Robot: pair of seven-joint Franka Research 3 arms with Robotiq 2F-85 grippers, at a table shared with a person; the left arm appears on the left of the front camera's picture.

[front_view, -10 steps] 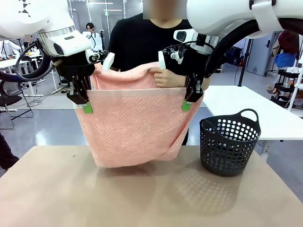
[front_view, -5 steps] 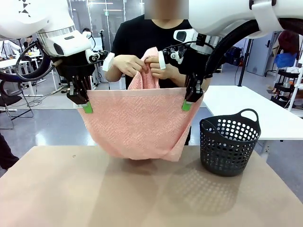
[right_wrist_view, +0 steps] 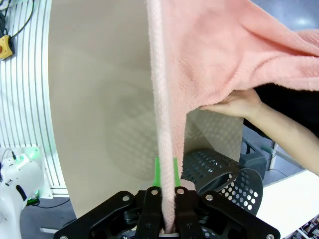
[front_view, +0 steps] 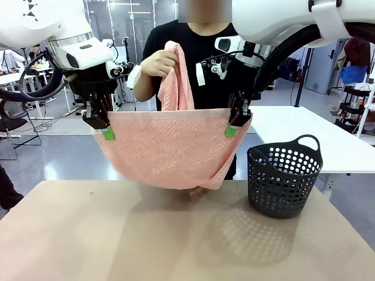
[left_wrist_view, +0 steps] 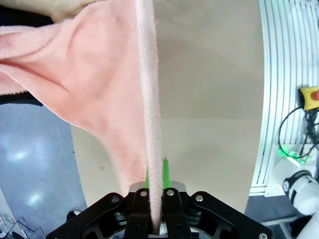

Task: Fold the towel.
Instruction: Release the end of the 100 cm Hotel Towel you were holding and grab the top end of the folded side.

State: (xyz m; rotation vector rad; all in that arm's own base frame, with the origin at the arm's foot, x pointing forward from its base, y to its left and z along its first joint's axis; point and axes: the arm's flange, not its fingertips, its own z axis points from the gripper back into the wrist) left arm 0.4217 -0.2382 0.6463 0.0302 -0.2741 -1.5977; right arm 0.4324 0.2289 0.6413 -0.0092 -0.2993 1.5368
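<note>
Mid-fold: left hand [front_view: 107, 133] and right hand [front_view: 231, 130] each pinch a top corner of the towel [front_view: 170, 152]. The person's hand [front_view: 158, 61] lifts the opposite hem, I think. Next: bring hems together.

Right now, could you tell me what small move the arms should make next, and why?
Probably none: hold steady, jaws shut on the hem corners of the towel. It hangs stretched between them above the table, and the person's hand holds its other end raised, mid-fold.
</note>
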